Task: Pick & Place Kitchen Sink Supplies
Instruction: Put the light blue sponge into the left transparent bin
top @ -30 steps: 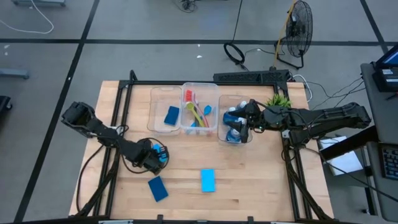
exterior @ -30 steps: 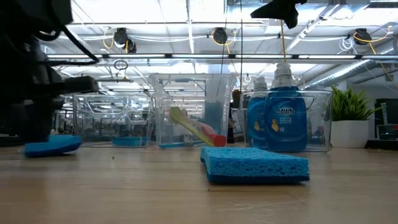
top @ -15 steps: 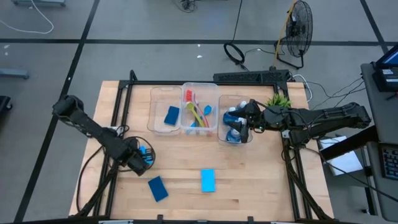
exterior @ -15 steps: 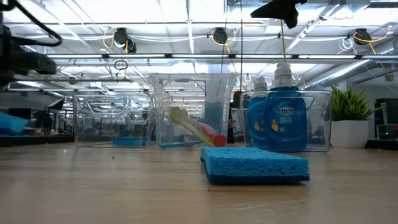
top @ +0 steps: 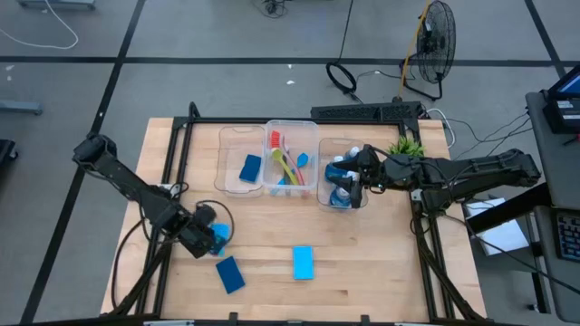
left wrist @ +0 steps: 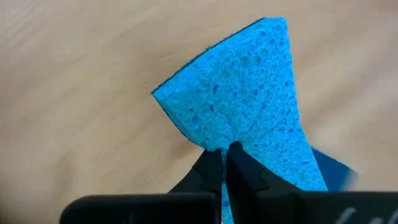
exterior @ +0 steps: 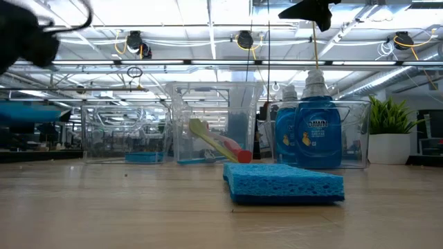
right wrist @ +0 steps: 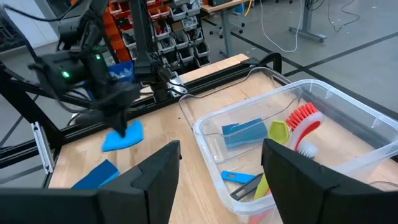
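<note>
Sponge [left wrist: 249,106] hangs pinched in the left gripper's [top: 210,238] tightly closed fingers [left wrist: 208,171], lifted off the table [top: 362,263]. Right gripper [right wrist: 221,162] hovers over the bottle bin [top: 362,201], fingers wide apart, holding nothing.

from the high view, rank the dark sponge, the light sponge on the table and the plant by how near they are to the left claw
1. dark sponge, just beside the left claw
2. light sponge, mid table near the front edge
3. plant, far back right corner
</note>
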Tool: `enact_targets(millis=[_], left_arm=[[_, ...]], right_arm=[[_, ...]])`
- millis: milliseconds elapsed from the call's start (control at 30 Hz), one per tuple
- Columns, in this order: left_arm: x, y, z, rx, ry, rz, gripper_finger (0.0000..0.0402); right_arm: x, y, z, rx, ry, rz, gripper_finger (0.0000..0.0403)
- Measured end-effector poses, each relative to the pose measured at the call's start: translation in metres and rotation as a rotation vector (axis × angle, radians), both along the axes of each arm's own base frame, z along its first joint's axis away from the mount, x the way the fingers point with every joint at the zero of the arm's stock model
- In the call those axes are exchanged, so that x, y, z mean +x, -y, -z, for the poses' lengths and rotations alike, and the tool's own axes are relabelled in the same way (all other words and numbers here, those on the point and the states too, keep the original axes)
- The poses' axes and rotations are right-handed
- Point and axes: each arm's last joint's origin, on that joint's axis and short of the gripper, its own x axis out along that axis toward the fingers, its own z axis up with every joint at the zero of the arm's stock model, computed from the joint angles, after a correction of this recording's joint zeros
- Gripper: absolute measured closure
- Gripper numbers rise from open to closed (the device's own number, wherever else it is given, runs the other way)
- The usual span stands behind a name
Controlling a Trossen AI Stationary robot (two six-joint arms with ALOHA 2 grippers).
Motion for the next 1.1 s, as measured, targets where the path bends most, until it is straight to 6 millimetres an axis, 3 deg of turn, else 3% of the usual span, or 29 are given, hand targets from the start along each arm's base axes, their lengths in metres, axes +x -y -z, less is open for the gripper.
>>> enact_targets(millis=[133, 367, 733, 933, 1100], left_arm=[[0.014, 0.008, -0.012, 0.057, 0.259, 0.285, 0.0398], [0.034, 0.018, -0.031, 0.233, 0.604, 0.521, 0.0398], [0.061, 0.024, -0.086, 0.546, 1.200, 0.627, 0.0398], [0.060, 0.025, -0.117, 0.745, 1.504, 0.682, 0.0398], [0.055, 0.025, -0.132, 0.806, 1.696, 0.711, 0.0398]], right_arm=[[0.000, 0.000, 0.000, 0.000, 0.000, 0.000, 0.0190], [0.000, 0.000, 0.000, 0.000, 0.000, 0.000, 0.0190], [0.000, 0.000, 0.000, 0.000, 0.000, 0.000, 0.0190], [0.000, 0.000, 0.000, 0.000, 0.000, 0.000, 0.0190], [0.000, 0.000, 0.000, 0.000, 0.000, 0.000, 0.0190]])
